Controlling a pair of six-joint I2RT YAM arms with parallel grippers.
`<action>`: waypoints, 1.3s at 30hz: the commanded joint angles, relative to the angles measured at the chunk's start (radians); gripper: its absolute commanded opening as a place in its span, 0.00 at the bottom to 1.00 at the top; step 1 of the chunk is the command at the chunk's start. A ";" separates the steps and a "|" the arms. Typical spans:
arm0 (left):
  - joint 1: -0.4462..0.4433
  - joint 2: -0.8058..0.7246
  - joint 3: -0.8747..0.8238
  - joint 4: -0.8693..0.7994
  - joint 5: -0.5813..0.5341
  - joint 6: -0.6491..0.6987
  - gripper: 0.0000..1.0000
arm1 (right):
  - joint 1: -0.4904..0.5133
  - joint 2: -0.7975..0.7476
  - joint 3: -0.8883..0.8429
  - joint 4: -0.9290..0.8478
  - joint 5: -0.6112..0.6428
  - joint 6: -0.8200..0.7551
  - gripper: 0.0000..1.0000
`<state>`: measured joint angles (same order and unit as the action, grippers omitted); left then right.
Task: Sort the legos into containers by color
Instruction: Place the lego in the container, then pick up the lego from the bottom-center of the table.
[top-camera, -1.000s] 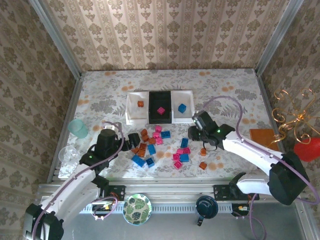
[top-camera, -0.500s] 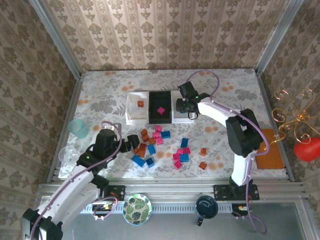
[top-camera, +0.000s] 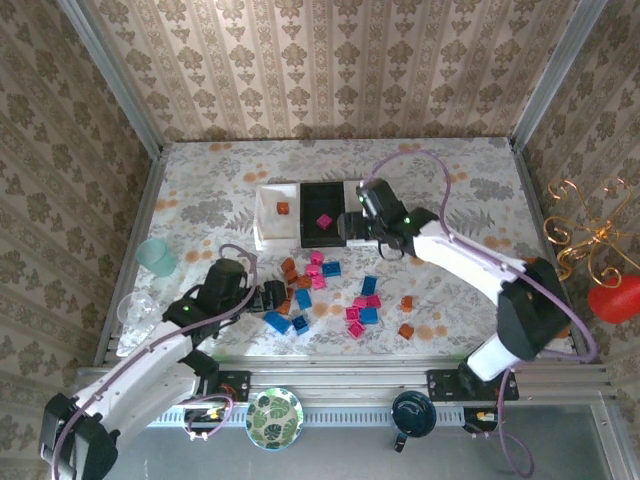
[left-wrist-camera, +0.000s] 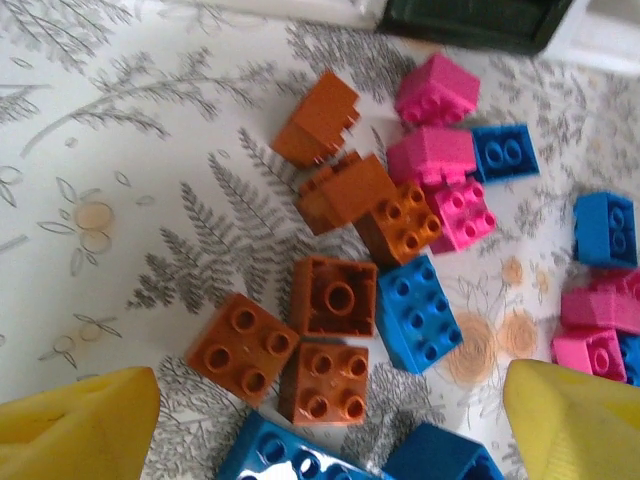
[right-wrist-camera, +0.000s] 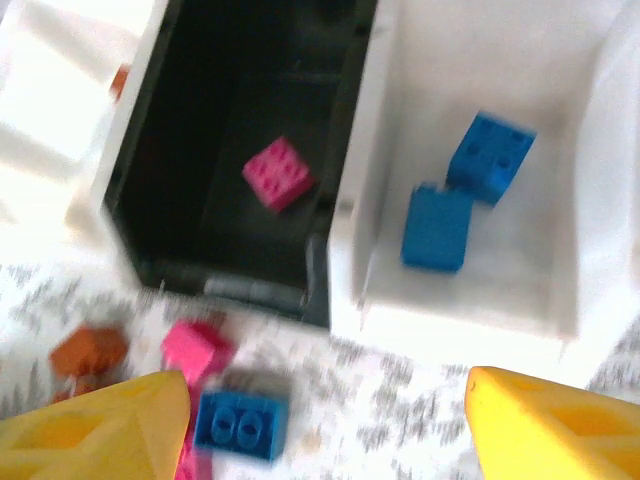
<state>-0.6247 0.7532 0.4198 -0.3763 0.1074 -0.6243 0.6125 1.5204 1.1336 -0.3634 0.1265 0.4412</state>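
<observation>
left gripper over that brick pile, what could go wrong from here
The left gripper hangs open over tightly packed legos: closing may catch the orange brick and the blue brick beside it together. The right gripper hovers by the white tray; it might nudge the wall.

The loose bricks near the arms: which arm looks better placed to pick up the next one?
Probably left: the left fingers hover open right over the orange-brown bricks in the pile, while the right fingers are away at the right white tray, above two blue bricks.
</observation>
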 joint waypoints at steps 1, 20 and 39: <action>-0.060 0.014 0.033 -0.070 -0.013 0.023 0.89 | 0.023 -0.091 -0.134 -0.011 0.033 0.031 0.75; -0.212 -0.225 0.089 -0.283 -0.384 -0.063 1.00 | 0.492 0.071 -0.152 0.093 -0.086 -0.016 0.82; -0.211 -0.298 0.078 -0.339 -0.414 -0.069 1.00 | 0.558 0.290 -0.038 0.076 -0.053 -0.037 0.51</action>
<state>-0.8310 0.4644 0.4988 -0.7120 -0.2890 -0.6815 1.1664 1.8015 1.0847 -0.2703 0.0486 0.4129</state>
